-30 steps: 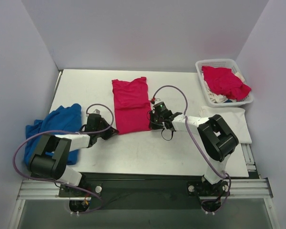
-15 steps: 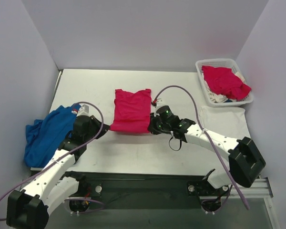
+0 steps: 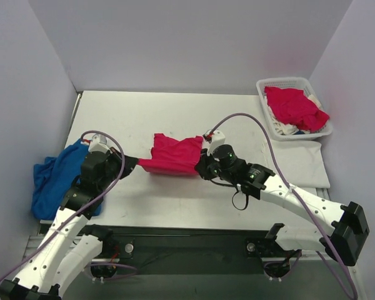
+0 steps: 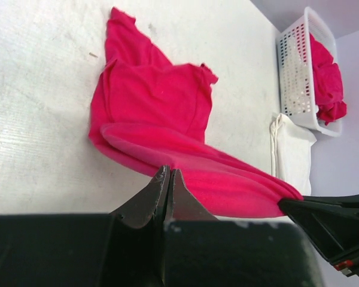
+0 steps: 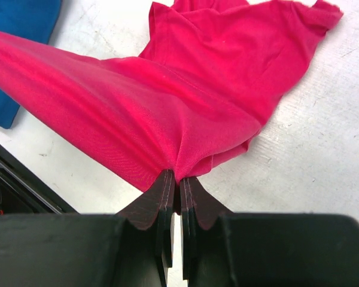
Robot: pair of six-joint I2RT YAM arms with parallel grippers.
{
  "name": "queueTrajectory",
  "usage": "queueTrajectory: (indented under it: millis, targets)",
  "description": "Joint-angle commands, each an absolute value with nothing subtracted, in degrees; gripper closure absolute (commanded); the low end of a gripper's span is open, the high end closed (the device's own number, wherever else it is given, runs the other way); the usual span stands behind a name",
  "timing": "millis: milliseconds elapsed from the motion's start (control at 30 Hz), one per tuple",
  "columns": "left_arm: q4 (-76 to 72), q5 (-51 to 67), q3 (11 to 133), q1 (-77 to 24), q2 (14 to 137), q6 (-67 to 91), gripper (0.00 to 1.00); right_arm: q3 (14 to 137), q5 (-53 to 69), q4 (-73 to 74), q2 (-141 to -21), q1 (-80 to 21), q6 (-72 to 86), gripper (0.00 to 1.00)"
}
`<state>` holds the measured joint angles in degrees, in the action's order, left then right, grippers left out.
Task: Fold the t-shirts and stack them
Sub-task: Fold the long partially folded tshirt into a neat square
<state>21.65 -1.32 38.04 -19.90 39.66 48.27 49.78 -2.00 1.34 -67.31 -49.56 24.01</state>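
Observation:
A pinkish-red t-shirt [image 3: 173, 154] lies in the middle of the table with its near hem lifted and stretched between both grippers. My left gripper [image 3: 135, 164] is shut on the hem's left corner [image 4: 167, 170]. My right gripper [image 3: 202, 166] is shut on the hem's right corner [image 5: 178, 173]. The shirt's far part with the sleeves [image 4: 149, 89] still rests on the table. A folded white t-shirt [image 3: 300, 159] lies flat at the right. More pinkish-red shirts [image 3: 294, 107] fill the basket.
A white lattice basket [image 3: 267, 116] stands at the back right corner. A blue garment [image 3: 56, 175] is heaped at the table's left edge. Grey walls close in the table on three sides.
Both grippers have lifted the shirt's near hem and carried it up and towards the arms' bases; the shirt has shortened and its far part has slid nearer. Both arms have stretched out.

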Motion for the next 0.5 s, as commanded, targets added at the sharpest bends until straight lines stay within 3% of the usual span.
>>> queueTrajectory:
  millis: [0, 467]
  targets:
    - [21.71, -4.83, 41.48, -19.60, 39.20, 45.97, 1.00, 49.49, -7.73, 4.66, -65.57, -50.01, 23.99, 1.00]
    - [14.15, -4.48, 45.35, -19.60, 48.69, 45.00, 1.00, 50.62, -12.92, 2.90, -67.41, -50.10, 23.38, 1.00]
